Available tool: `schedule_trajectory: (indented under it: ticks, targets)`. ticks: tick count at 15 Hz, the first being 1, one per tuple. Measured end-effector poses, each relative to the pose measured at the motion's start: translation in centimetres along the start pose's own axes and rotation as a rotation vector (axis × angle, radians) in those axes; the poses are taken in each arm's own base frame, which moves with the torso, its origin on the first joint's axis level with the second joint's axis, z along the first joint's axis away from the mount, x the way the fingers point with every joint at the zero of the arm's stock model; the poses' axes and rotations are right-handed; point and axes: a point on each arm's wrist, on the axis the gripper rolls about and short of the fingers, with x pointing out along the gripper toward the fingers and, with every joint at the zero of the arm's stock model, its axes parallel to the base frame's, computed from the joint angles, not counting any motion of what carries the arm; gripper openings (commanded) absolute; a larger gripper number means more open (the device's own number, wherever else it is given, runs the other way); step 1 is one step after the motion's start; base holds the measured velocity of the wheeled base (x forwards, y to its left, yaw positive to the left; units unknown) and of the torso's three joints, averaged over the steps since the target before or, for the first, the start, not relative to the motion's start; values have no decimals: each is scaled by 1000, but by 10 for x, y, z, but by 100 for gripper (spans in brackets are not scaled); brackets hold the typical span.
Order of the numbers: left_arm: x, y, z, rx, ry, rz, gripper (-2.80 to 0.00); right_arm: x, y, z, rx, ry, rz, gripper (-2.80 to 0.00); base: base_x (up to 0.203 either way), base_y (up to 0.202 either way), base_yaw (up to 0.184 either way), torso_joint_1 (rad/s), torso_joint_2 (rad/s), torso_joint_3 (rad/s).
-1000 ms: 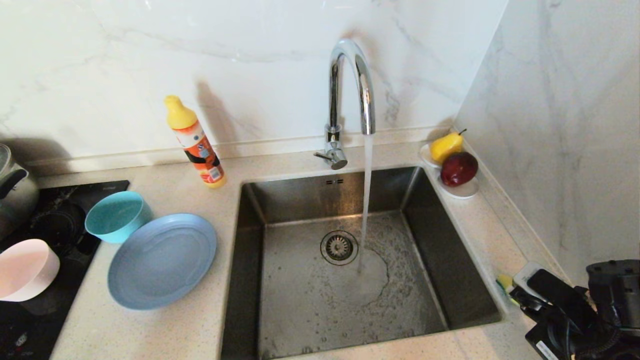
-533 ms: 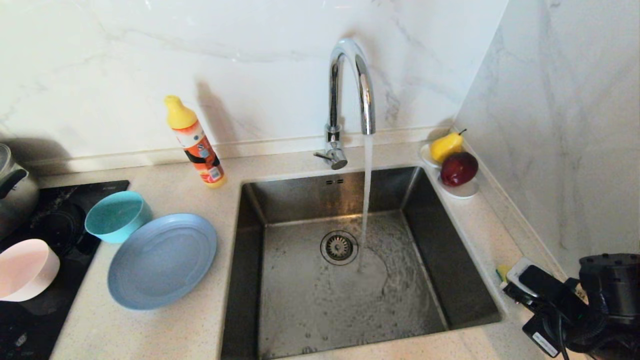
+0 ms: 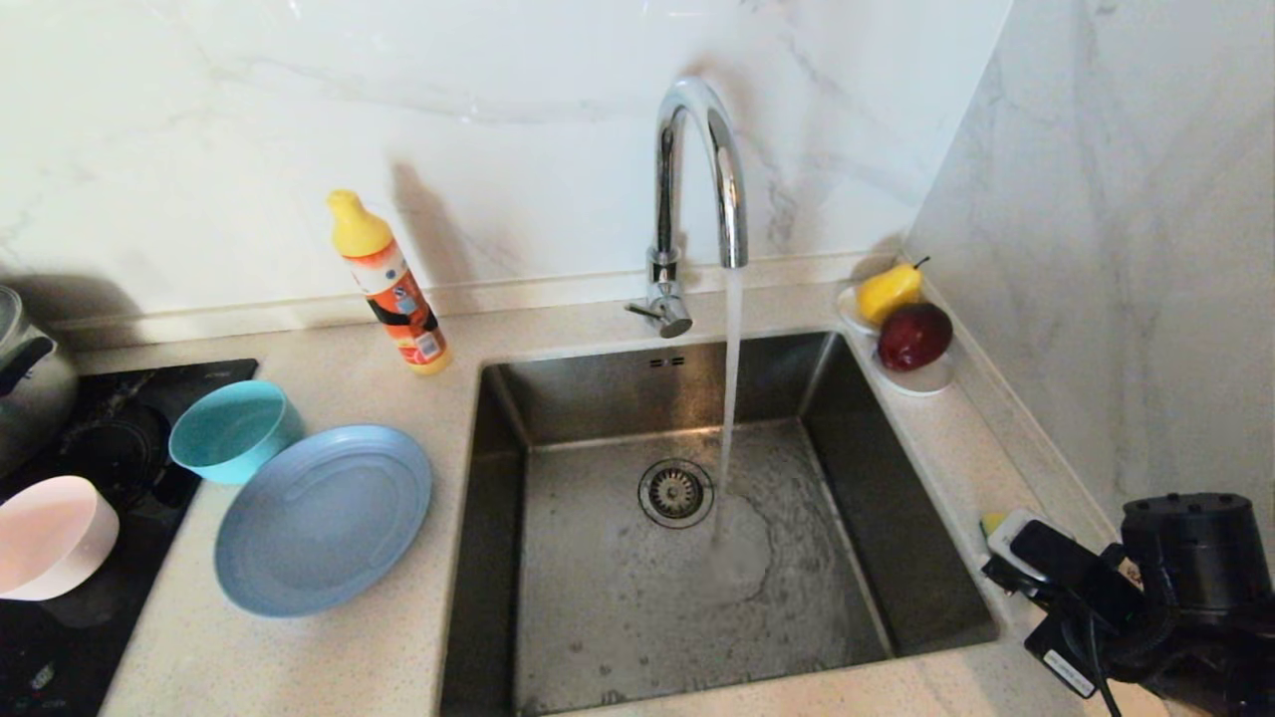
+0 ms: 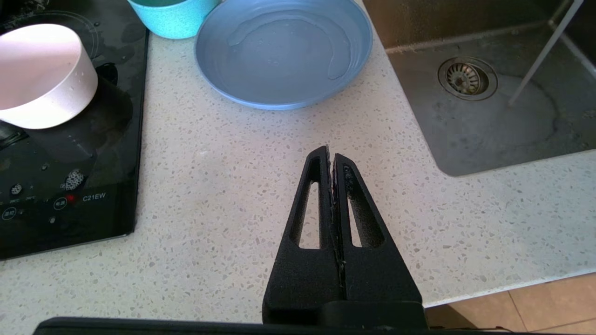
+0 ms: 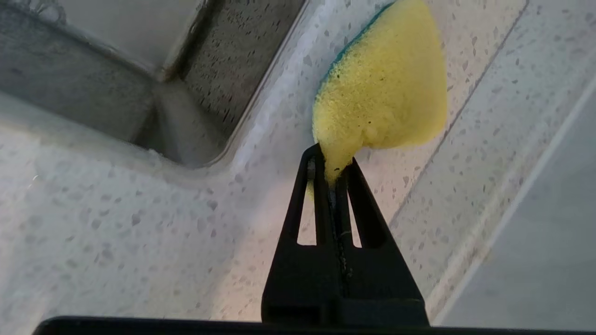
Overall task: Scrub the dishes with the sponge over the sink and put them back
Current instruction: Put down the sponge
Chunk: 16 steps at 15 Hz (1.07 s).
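The worktop (image 3: 329, 667) carries the sink (image 3: 498, 518) — water runs from the tap (image 3: 697, 169) into it. Left of the sink lie the grey-blue plate (image 3: 324, 518), pink bowl (image 3: 50, 538) (on the hob (image 3: 60, 637)) and teal bowl (image 3: 234, 430). The right end effector (image 5: 331, 160) pinches the sponge (image 5: 386, 88) above the sink's right rim. The left end effector (image 4: 331, 153) hovers closed, empty.

Tap (image 3: 697, 179) over open sink (image 3: 498, 478)
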Motion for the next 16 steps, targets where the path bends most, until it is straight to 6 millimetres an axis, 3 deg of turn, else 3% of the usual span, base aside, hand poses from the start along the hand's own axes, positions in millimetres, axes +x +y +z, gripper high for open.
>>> schedule_trajectory:
  ticks: [9, 10, 16]
  targets:
    - [0, 0, 0, 0, 1, 0, -280, 7, 0, 6, 0, -18, -18, -280, 0, 0, 0, 0, 0, 0]
    - [0, 0, 0, 0, 1, 0, -280, 7, 0, 5, -1, -16, -17, 0, 0, 0, 0, 0, 0, 0]
    - [0, 0, 0, 0, 1, 0, -280, 7, -2, 8, 4, -19, -35, 0, 0, 0, 0, 0, 0, 0]
